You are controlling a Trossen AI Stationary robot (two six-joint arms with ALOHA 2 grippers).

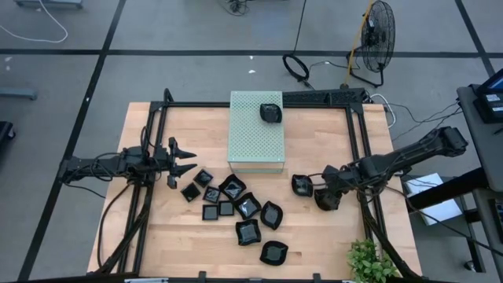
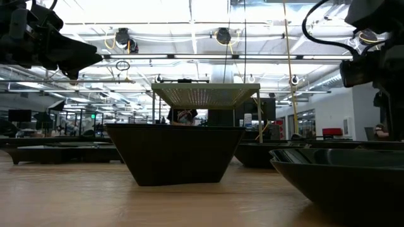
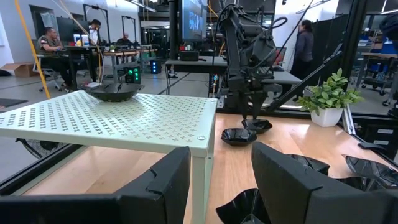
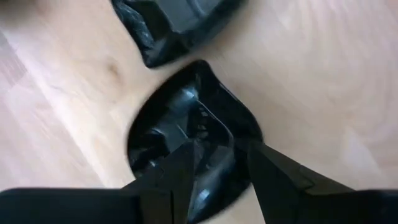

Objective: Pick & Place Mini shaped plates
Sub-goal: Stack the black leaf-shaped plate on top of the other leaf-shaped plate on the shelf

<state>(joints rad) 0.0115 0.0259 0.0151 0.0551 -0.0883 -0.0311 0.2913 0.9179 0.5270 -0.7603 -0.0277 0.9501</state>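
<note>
My right gripper [image 4: 217, 171] hangs straight down over a mini shaped plate [image 4: 193, 134] on the wooden table [image 1: 330, 236], fingers parted with the near rim between the tips, not visibly clamped; I cannot tell whether they touch it. A second dish [image 1: 302, 185] lies just beyond my fingertips. My left gripper [image 1: 182, 159] waits at the far side of the scatter, jaws spread and empty, pointing toward the pale green box [image 1: 255, 134].

One plate [image 1: 270, 112] sits on the box top, near its back corner; by my judgement that is the only one placed, and roughly a dozen remain on the wood in a loose cluster [image 1: 236, 208] between my two grippers.

The plate under my fingers is leaf shaped, rim up, with its long axis running toward my fingers; one pinched lobe points away from my fingers.
</note>
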